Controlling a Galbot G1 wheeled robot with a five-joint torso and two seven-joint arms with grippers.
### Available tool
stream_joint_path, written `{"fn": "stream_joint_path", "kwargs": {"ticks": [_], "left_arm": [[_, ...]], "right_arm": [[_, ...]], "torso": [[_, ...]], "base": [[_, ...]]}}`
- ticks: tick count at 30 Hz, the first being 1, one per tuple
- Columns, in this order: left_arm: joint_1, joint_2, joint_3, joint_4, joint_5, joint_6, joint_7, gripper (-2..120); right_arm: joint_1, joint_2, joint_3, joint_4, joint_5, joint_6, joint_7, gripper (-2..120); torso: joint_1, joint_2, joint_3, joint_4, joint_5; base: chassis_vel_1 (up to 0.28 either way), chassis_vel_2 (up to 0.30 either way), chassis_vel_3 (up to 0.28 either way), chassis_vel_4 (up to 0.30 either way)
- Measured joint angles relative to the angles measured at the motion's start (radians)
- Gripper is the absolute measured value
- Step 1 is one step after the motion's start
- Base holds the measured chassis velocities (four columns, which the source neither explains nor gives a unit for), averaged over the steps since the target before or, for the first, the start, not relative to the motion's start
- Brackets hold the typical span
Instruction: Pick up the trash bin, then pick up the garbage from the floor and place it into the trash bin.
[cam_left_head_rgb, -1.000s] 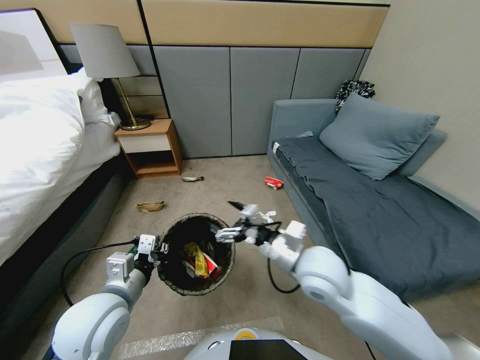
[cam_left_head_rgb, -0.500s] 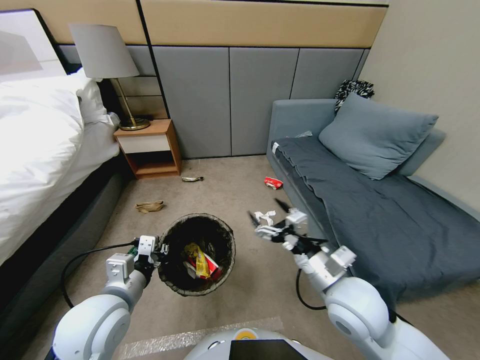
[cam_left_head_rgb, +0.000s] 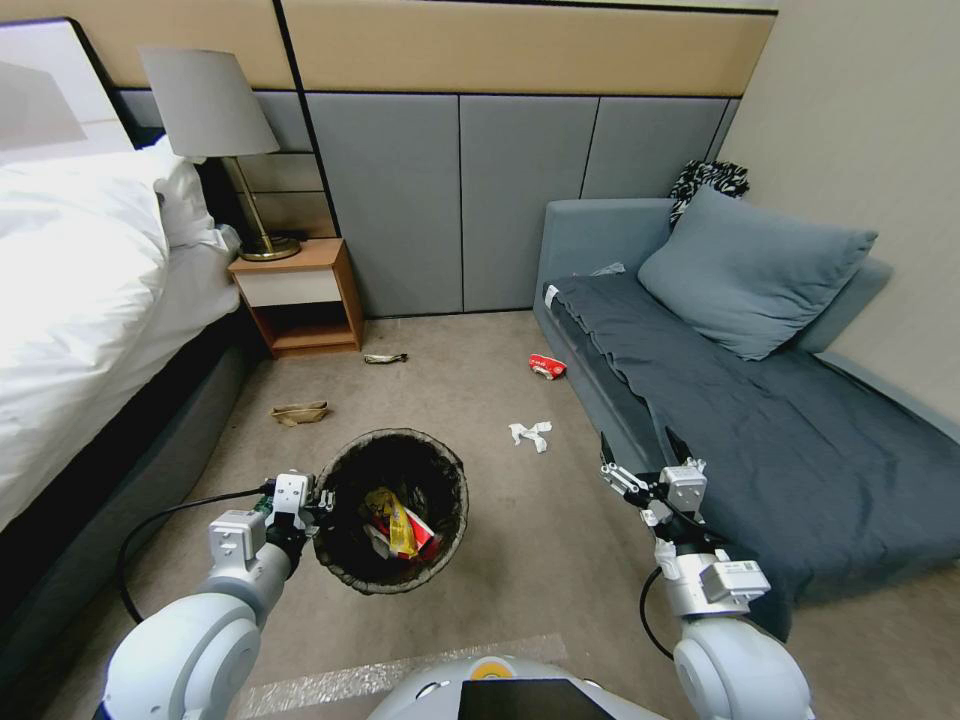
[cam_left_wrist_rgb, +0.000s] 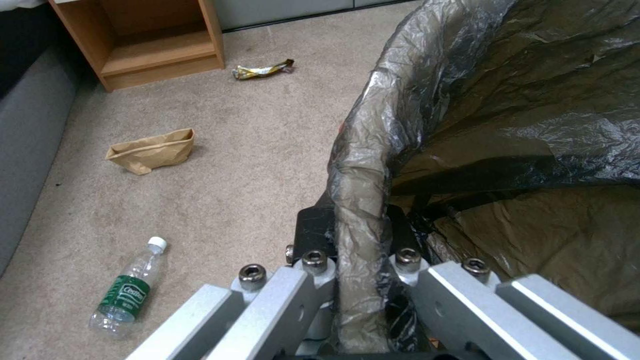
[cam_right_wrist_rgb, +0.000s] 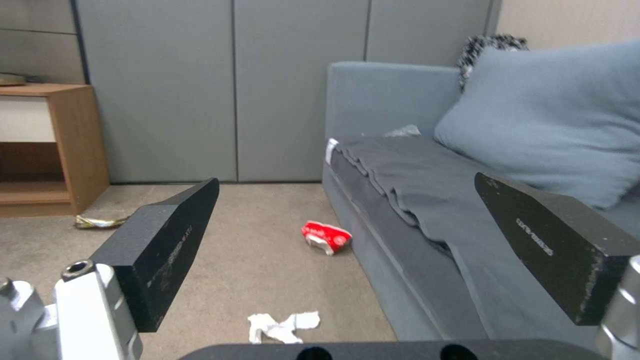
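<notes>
The left gripper (cam_left_head_rgb: 318, 503) clamps the lined rim of the trash bin (cam_left_head_rgb: 440, 560). The right gripper (cam_left_head_rgb: 640, 455) hangs wide and empty beside the sofa (cam_left_head_rgb: 800, 440), crumpled white paper (cam_left_head_rgb: 530, 434) on the floor (cam_left_head_rgb: 530, 560) nearby

Glossy crinkled dark plastic bin liner (cam_left_wrist_rgb: 493, 100); matt beige carpet floor (cam_left_head_rgb: 500, 560); creased brown paper bag (cam_left_wrist_rgb: 152, 150); brushed-metal gripper links (cam_left_wrist_rgb: 280, 305).

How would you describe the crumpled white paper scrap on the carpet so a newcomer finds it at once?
Start at the grey sofa bed along the right wall. On the beige carpet floor just off its near front edge lies the torn, crumpled white paper scrap, between the sofa and the black-lined round trash bin. The litter beyond it is a red-and-white packet; this one is plain white.
</notes>
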Motion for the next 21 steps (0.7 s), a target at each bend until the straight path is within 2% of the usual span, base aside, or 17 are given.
{"fn": "stream_joint_path", "kwargs": {"ticks": [4,10,21], "left_arm": [[-0.006,-0.005,-0.002,0.000,0.000,0.000,0.004,1],[-0.016,-0.010,-0.002,0.000,0.012,0.000,0.013,1],[-0.025,-0.026,0.001,0.000,0.016,0.000,0.019,1]], "right_arm": [[-0.015,0.042,0.001,0.011,-0.024,0.002,-0.003,100],[-0.030,0.054,0.001,0.019,-0.044,0.012,-0.004,100],[-0.048,0.054,-0.005,0.025,-0.074,0.024,-0.003,100]], "torso": [[0.000,0.000,0.000,-0.0001,0.0001],[0.000,0.000,0.000,0.0000,0.0001],[0.000,0.000,0.000,0.0000,0.0003]], "base": [[0.000,0.000,0.000,0.000],[-0.042,0.035,0.039,-0.029],[-0.126,0.118,0.121,-0.122]]}}
